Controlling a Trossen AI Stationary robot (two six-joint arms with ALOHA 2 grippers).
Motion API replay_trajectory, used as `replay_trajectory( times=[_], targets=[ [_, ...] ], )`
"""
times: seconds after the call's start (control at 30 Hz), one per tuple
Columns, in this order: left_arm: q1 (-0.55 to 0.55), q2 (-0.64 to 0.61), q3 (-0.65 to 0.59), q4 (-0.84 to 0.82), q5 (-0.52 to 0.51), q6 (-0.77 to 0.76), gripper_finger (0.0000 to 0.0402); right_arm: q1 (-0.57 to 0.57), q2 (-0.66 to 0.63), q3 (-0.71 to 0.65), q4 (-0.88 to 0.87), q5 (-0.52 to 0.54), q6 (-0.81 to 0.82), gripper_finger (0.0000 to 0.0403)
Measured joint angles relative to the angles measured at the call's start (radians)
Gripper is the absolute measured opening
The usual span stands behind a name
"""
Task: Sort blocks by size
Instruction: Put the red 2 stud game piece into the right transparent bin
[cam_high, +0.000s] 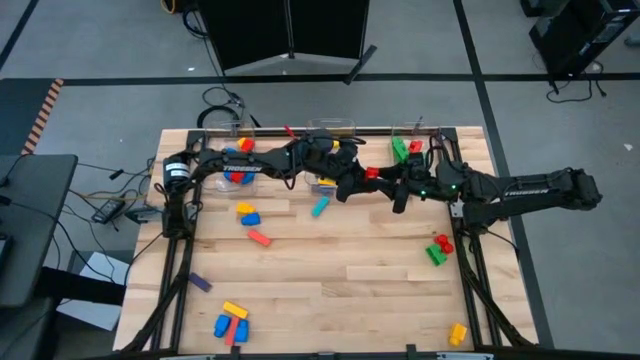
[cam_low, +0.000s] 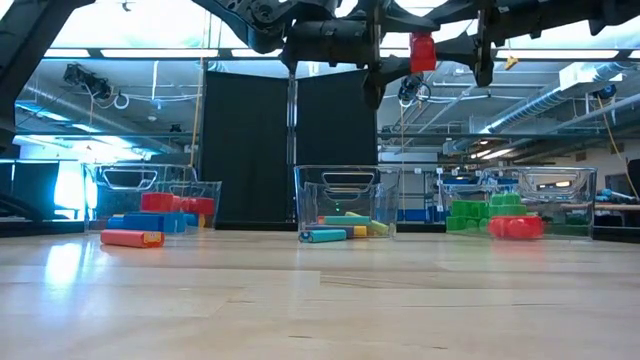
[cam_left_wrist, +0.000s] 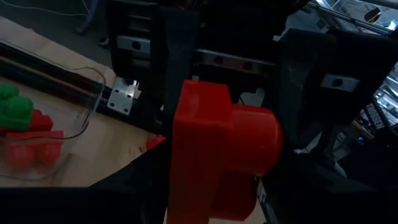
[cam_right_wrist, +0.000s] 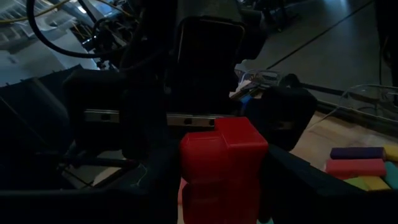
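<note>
Three clear plastic bins (cam_low: 345, 205) sitting along the desk's (cam_high: 330, 280) far edge.
Left bin holding red and blue bricks (cam_low: 160, 210), middle long ones, right chunky green and red; both grippers meeting at a chunky red brick (cam_high: 372, 173), grip unclear.

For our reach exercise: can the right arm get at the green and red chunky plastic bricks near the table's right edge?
Probably not yet: the way to the green and red bricks looks clear, but the right gripper is raised mid-table, shut on a red chunky brick that meets the left gripper.
</note>
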Motion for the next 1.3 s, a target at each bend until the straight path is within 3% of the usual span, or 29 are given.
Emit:
replay_trajectory(
  times=[0.47,0.9,1.3],
  targets=[
    [0.002,0.0,0.0,0.002,0.021,-0.008,0.024,0.0,0.0,0.0,0.0,0.003,-0.001,0.02],
    [0.002,0.0,0.0,0.002,0.026,0.023,0.0312,-0.002,-0.001,0.0,-0.002,0.02,-0.003,0.0201],
    [0.075,0.0,0.0,0.002,0.052,0.037,0.0315,-0.037,-0.081,0.0,-0.022,0.029,-0.006,0.0201]
  ],
)
